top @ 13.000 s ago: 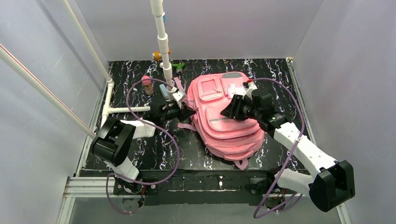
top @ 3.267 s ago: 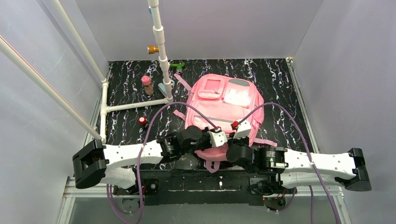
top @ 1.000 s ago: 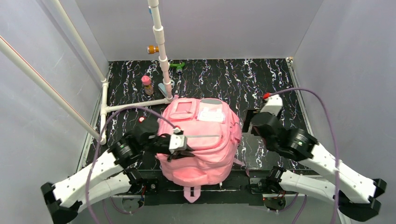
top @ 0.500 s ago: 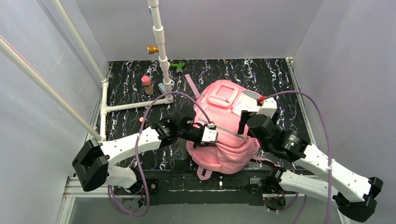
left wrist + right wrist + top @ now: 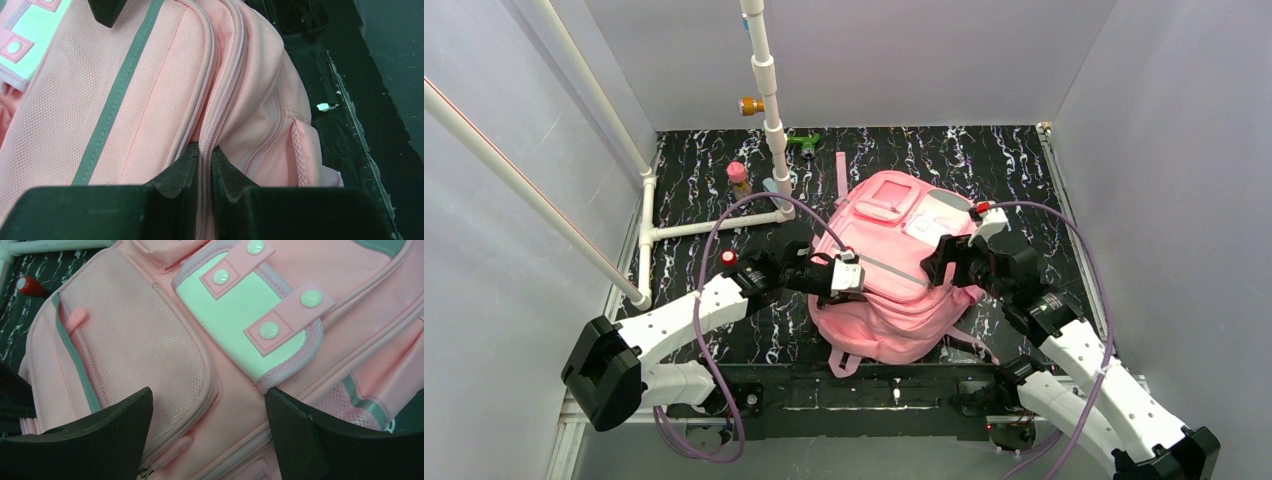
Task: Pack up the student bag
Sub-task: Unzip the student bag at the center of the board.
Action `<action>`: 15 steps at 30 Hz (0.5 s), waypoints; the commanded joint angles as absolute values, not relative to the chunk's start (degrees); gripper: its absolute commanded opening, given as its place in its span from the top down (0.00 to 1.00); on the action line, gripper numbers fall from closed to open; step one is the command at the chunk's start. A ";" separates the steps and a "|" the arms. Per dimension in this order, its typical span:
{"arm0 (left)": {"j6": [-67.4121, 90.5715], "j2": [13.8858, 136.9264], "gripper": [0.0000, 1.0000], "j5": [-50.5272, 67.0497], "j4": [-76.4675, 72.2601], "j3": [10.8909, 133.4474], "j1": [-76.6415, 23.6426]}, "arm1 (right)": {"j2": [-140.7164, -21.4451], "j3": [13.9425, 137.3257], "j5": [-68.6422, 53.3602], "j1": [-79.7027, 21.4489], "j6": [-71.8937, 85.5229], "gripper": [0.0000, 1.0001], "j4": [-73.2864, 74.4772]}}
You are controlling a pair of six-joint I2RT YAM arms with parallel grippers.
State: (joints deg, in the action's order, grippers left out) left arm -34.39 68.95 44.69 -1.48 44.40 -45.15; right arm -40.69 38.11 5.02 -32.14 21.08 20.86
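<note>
1. The student bag (image 5: pixel 894 300) lies front-up on the surface (image 5: pixel 1024 170), its bottom near the front edge.
2. The left tool (image 5: pixel 203 150) is clamped on the bag's zip seam (image 5: pixel 227 100); that thin fold could slip free under a pull.
3. The right tool (image 5: pixel 207 400) hangs spread above the white patch (image 5: pixel 240 325); no writing is readable.

In the overhead view both arms cover parts of the pink fabric backpack (image 5: pixel 894 270). The left gripper (image 5: pixel 202 150) lies against its left flank with its fingertips out of sight, and the right gripper (image 5: pixel 206 395) hides the right side near the white patch (image 5: pixel 245 315). Whether the right gripper's spread fingers touch the fabric cannot be told. Both wrist views crop the backpack and the finger bases. The zip ridge (image 5: pixel 222 100) vanishes between the left gripper's pinching fingers. At far left, the small green item (image 5: pixel 805 141), the orange-tipped fitting (image 5: pixel 748 105) and the pink-capped bottle (image 5: pixel 738 176) are too small to identify.
</note>
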 commanded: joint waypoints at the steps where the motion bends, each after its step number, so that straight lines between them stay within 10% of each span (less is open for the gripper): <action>1: -33.75 66.79 1.00 48.23 -1.27 44.08 -43.70 | -40.93 33.87 -15.83 -29.77 20.44 0.11 3.19; 15: -32.70 68.76 1.00 49.22 -2.42 45.26 -43.32 | -40.34 43.17 -23.20 -23.83 18.36 0.13 24.85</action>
State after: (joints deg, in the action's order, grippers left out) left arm -33.41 68.84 47.22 0.71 43.97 -43.57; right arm -40.93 36.16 -16.38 -22.57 21.06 16.36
